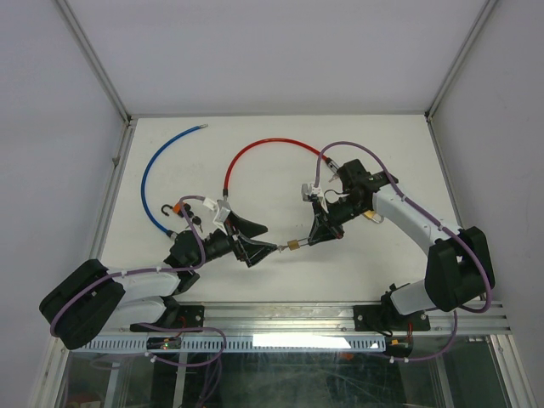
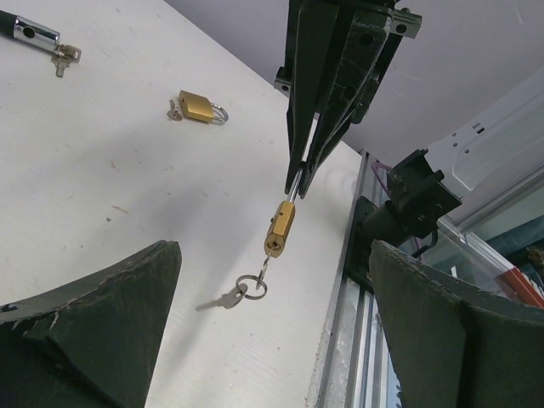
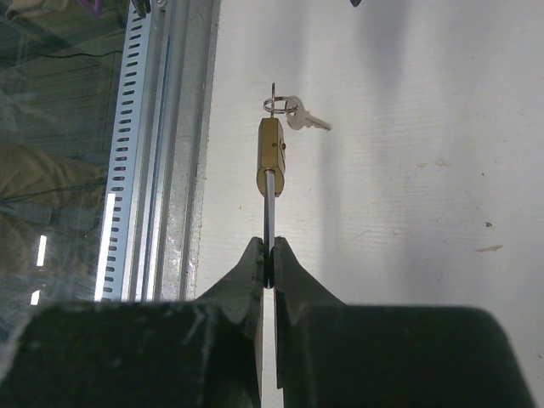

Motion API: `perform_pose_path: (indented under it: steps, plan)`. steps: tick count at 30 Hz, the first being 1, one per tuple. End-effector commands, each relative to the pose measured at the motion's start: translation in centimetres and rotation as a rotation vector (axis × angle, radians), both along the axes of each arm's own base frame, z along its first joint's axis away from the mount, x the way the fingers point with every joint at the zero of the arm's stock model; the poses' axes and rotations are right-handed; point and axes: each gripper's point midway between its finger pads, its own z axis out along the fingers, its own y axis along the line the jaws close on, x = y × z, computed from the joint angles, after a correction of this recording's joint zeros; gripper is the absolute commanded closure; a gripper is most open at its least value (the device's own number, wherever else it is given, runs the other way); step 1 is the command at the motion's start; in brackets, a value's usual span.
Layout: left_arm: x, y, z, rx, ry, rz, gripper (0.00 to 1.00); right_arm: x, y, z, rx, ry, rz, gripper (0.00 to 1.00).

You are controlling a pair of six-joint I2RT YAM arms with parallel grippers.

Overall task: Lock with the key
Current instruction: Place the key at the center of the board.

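Note:
A small brass padlock (image 2: 280,228) hangs in the air above the table, its thin shackle (image 3: 269,212) pinched in my right gripper (image 3: 270,274), which is shut on it. From its keyhole end hangs a key ring (image 2: 252,286) with a silver key (image 2: 223,297) dangling; what joins the ring to the keyhole looks like a second key seen edge-on. My left gripper (image 2: 274,259) stands wide open, its fingers (image 2: 127,306) on either side of the padlock's keyhole end and a little short of it, touching nothing. From above, the padlock (image 1: 292,245) sits between both gripper tips.
A second brass padlock (image 2: 201,106) lies on the table beyond. A cable lock's metal end (image 2: 30,31) with keys lies at the far left. A red cable (image 1: 263,146) and a blue cable (image 1: 153,174) curve across the back. The table's metal front rail (image 2: 344,340) is close by.

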Motion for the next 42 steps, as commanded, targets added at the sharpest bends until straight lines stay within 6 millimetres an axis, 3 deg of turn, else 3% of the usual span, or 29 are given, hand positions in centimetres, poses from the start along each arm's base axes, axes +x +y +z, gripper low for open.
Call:
perform_pose_path:
  steps: [1, 19, 31, 35, 42]
  plan:
    - [-0.2, 0.1, 0.5, -0.016, -0.017, -0.012, 0.05, 0.3, 0.7, 2.5, 0.084, -0.05, 0.015, 1.0]
    - [-0.7, 0.2, -1.9, 0.076, 0.02, -0.034, 0.1, 0.3, 0.7, 2.6, 0.085, -0.05, 0.011, 1.0]
    - [-1.8, -2.1, -2.0, 0.059, 0.031, -0.205, 0.3, 0.4, 0.6, 2.4, 0.081, -0.045, 0.01, 1.0]
    - [-1.3, -2.2, -1.9, 0.066, 0.01, -0.19, 0.3, 0.4, 0.7, 2.3, 0.081, -0.042, 0.011, 1.0]
    - [-0.2, -3.1, -2.5, 0.128, 0.004, -0.192, 0.44, 0.4, 0.6, 2.3, 0.08, -0.042, 0.01, 1.0]
